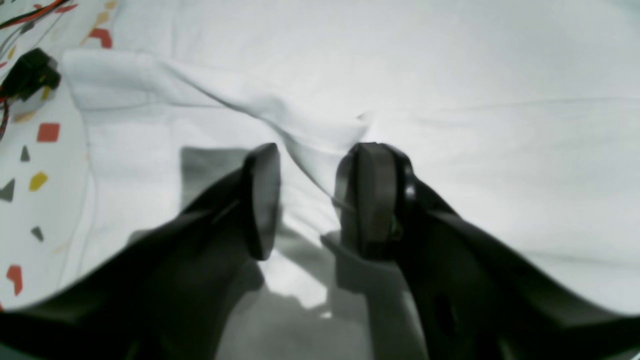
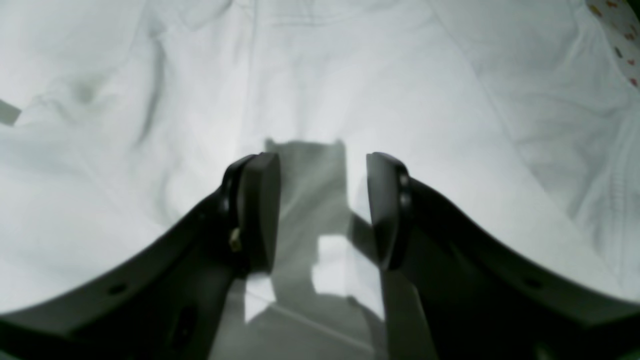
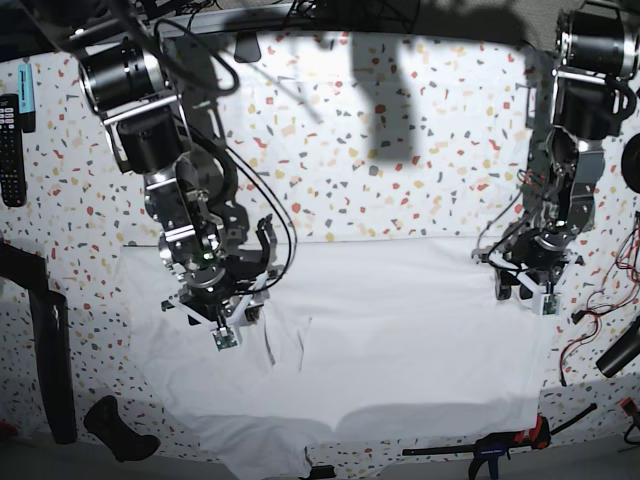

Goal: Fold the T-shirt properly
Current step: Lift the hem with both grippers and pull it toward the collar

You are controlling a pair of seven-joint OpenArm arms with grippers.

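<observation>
**A:** Here's the white T-shirt [image 3: 400, 330], spread across the near half of the speckled table [image 3: 400, 150], its bottom edge reaching almost to the near edge. How will it handle?

**B:** Light and limp, I'd say. No stiffness at all, so it will sag and drag wherever it isn't held. It shouldn't be slippery, but thin layers may come up together or singly.

**A:** Where would you take hold?

**B:** At edges and corners, pinching a raised ridge. The left wrist view shows one: a fold of cloth running up between the jaws of the left claw [image 1: 310, 200], near a squared-off edge by the table's right side.

**A:** Is it held?

**B:** No. The jaws stand apart with the ridge between them, not squeezed. The right claw [image 2: 322, 210] is parted too, poised over flat cloth near the table's left side, gripping nothing.

**A:** And its looks?

**B:** Plain white, no print, and soft wrinkles everywhere. There's a darker crease near the right claw, and a rumpled bit hangs at the near edge.
</observation>
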